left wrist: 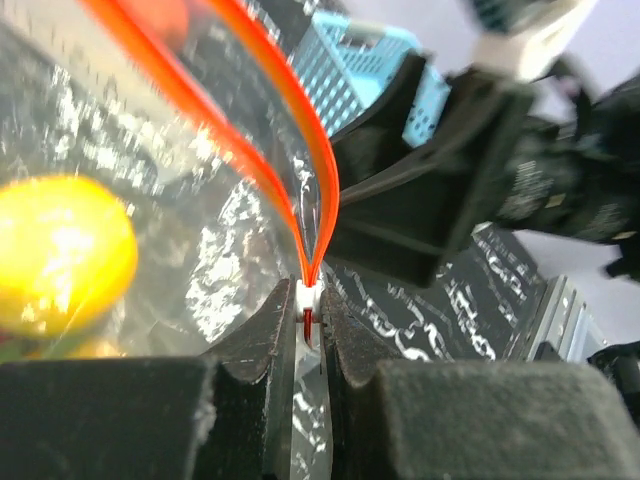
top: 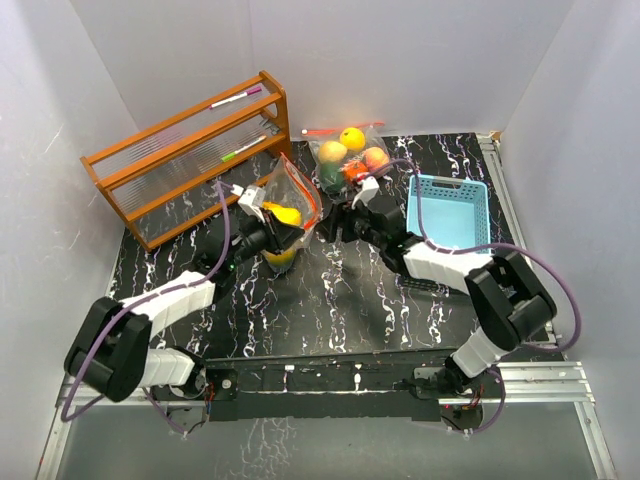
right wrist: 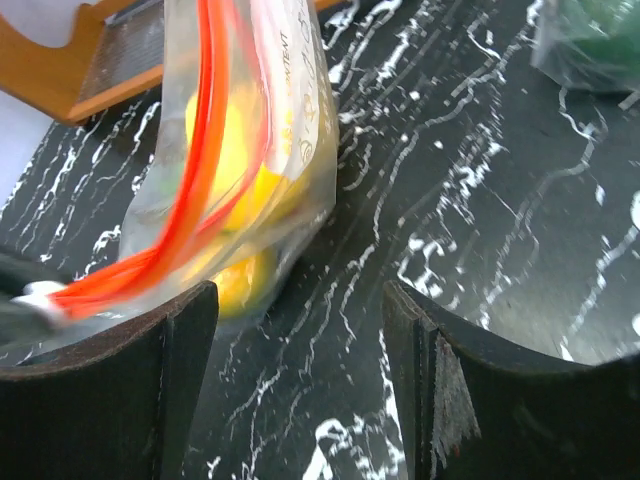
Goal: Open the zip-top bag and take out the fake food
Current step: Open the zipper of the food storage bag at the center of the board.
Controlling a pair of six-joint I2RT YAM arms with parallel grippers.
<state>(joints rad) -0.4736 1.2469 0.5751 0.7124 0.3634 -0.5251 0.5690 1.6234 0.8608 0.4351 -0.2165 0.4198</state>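
A clear zip-top bag (top: 292, 210) with an orange-red zip stands left of centre on the table, with yellow fake food (top: 284, 214) inside. My left gripper (top: 266, 228) is shut on the bag's edge at the white slider (left wrist: 308, 298). In the left wrist view the two zip tracks (left wrist: 300, 150) spread apart above the slider, and a yellow fruit (left wrist: 60, 255) lies in the bag. My right gripper (top: 332, 226) is open and empty just right of the bag. In the right wrist view the bag (right wrist: 240, 150) stands beside its left finger (right wrist: 120, 370).
A second clear bag of fake fruit (top: 350, 156) lies at the back centre. A blue basket (top: 447, 210) stands at the right. A wooden rack (top: 190, 150) with marker pens stands at the back left. White walls enclose the table.
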